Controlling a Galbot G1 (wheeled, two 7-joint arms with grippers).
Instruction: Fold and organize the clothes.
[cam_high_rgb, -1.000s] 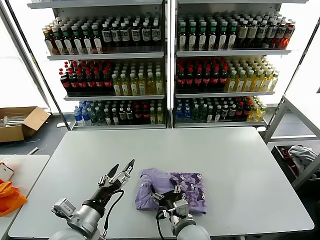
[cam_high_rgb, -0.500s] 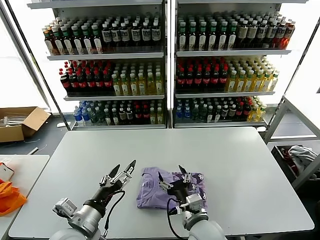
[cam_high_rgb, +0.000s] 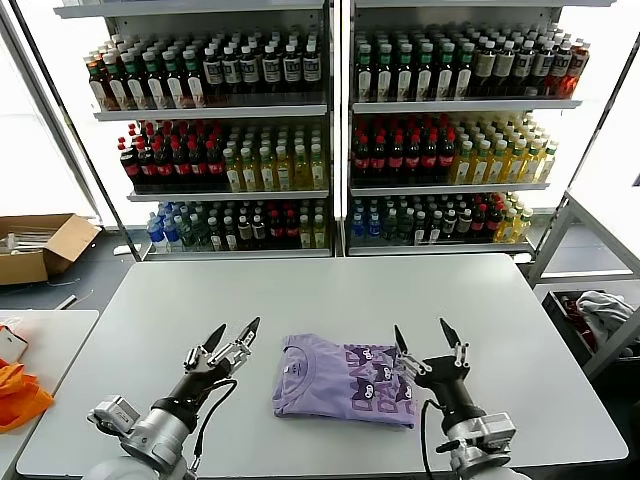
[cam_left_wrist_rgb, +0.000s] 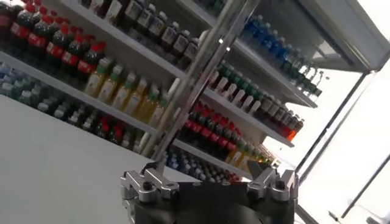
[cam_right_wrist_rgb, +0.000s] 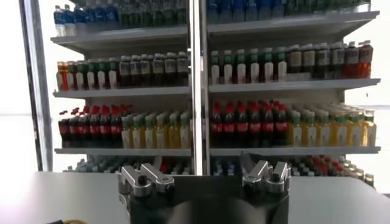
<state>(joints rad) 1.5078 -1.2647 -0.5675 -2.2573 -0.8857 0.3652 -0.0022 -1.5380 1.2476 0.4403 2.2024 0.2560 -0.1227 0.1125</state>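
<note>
Lavender T-shirt (cam_high_rgb: 347, 379) lies folded into a flat rectangle on the white bench (cam_high_rgb: 330, 300), in the lower centre of the head view, with its dark purple-and-white print facing up on the half toward the frame's right. We see our left end effector (cam_high_rgb: 232, 336) raised just left of the shirt, its fingers spread apart and holding nothing, not touching the fabric. Our right end effector (cam_high_rgb: 423, 337) stands at the shirt's right edge, likewise spread wide and empty, its pointed tips up above the cloth. Behind the bench, shelves of bottles (cam_high_rgb: 340, 130) fill the upper half of the frame. At the left edge we see an open cardboard box (cam_high_rgb: 40, 245) on the floor and a bright orange cloth (cam_high_rgb: 18, 392) on a neighbouring table.
</note>
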